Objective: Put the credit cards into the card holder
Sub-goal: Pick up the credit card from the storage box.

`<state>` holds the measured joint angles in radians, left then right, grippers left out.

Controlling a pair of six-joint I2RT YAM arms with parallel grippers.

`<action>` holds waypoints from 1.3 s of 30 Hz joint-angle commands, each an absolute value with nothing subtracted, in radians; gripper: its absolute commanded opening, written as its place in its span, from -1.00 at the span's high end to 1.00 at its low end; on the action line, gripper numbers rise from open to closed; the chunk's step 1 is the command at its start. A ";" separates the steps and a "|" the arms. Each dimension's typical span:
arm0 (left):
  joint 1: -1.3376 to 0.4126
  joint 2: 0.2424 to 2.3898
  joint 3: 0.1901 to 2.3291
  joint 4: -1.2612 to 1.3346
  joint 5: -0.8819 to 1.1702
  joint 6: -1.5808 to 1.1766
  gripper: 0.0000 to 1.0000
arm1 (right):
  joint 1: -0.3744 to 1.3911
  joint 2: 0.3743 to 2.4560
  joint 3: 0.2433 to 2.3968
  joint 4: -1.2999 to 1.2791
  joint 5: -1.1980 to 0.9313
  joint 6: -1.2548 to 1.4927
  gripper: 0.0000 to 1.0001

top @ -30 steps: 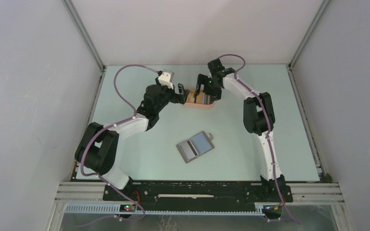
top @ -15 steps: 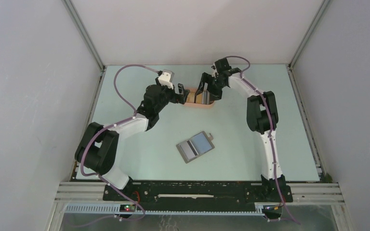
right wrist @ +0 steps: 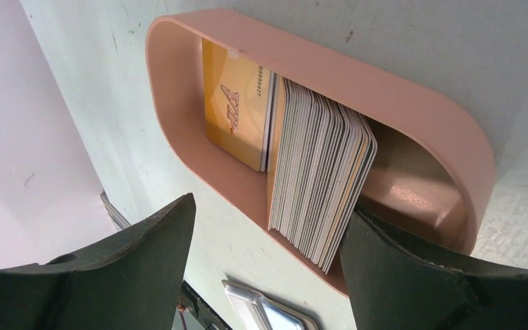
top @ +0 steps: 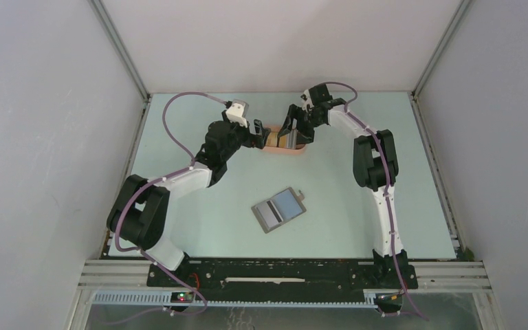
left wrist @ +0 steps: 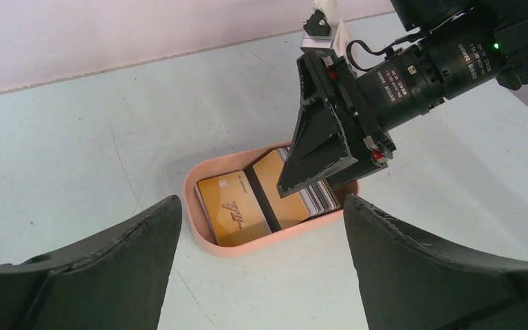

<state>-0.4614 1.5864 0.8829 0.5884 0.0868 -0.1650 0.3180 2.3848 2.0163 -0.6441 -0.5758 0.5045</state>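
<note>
**Top external view.** The card holder (top: 279,210) lies unfolded on the surface (top: 199,185), near the centre and well apart from the tray (top: 287,150). Its inner side faces up, probably so that cards can be slid straight in. The pink tray sits toward the far edge, and both arms reach to it. The left jaws stand just beside its left end, and the right jaws are over its right part. The credit cards (top: 283,139) are too small here to count.

**Left wrist view.** The left jaws are spread wide and hold nothing. The tray (left wrist: 199,230) is ahead of them, not between them. This looks like a waiting or bracing post. The right jaws reach down into the tray and cover the right part of the credit cards (left wrist: 237,210). One finger's tip is in plain view over the cards; the other's is hidden.

**Right wrist view.** The credit cards (right wrist: 320,179) stand on edge as a packed stack, leaning on an orange-yellow card (right wrist: 237,113) propped against the tray (right wrist: 385,103) end. That is why only their thin edges show. The right jaws are wide apart, straddling the stack, with nothing gripped. One finger (right wrist: 440,275) is close against the stack's edge, and whether it touches cannot be told. That finger also hides the tray's near end. The card holder (right wrist: 261,313) is cut off by the lower frame edge.
</note>
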 commanded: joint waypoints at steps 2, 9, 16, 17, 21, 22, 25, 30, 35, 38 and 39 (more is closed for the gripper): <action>-0.456 1.588 0.944 0.607 0.100 -0.140 -0.84 | 0.309 2.367 2.014 -0.615 -0.628 0.508 -0.63; -0.456 1.588 0.945 0.606 0.095 -0.137 -0.83 | 0.301 2.358 2.011 -0.614 -0.639 0.508 -0.58; -0.456 1.588 0.944 0.604 0.092 -0.135 -0.83 | 0.286 2.343 2.006 -0.611 -0.658 0.507 -0.54; -0.456 1.588 0.945 0.604 0.092 -0.135 -0.83 | 0.284 2.342 2.004 -0.609 -0.661 0.507 -0.54; -0.456 1.588 0.945 0.604 0.091 -0.135 -0.83 | 0.278 2.339 2.003 -0.608 -0.669 0.506 -0.53; -0.456 1.588 0.945 0.604 0.091 -0.134 -0.83 | 0.277 2.337 2.002 -0.609 -0.672 0.505 -0.53; -0.456 1.587 0.944 0.603 0.090 -0.133 -0.83 | 0.275 2.335 2.000 -0.607 -0.680 0.504 -0.52; -0.456 1.588 0.945 0.601 0.089 -0.132 -0.83 | 0.269 2.329 1.998 -0.605 -0.687 0.501 -0.51; -0.456 1.588 0.946 0.601 0.088 -0.132 -0.83 | 0.262 2.326 1.995 -0.606 -0.691 0.498 -0.50; -0.456 1.590 0.946 0.600 0.087 -0.132 -0.83 | 0.261 2.327 1.992 -0.606 -0.690 0.495 -0.48; -0.456 1.589 0.946 0.600 0.087 -0.132 -0.83 | 0.261 2.328 1.990 -0.606 -0.689 0.494 -0.48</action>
<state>-0.4614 1.5864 0.8829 0.5808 0.0860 -0.1566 0.2676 2.3848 1.9949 -0.6296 -0.6636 0.5037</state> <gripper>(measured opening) 0.917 0.745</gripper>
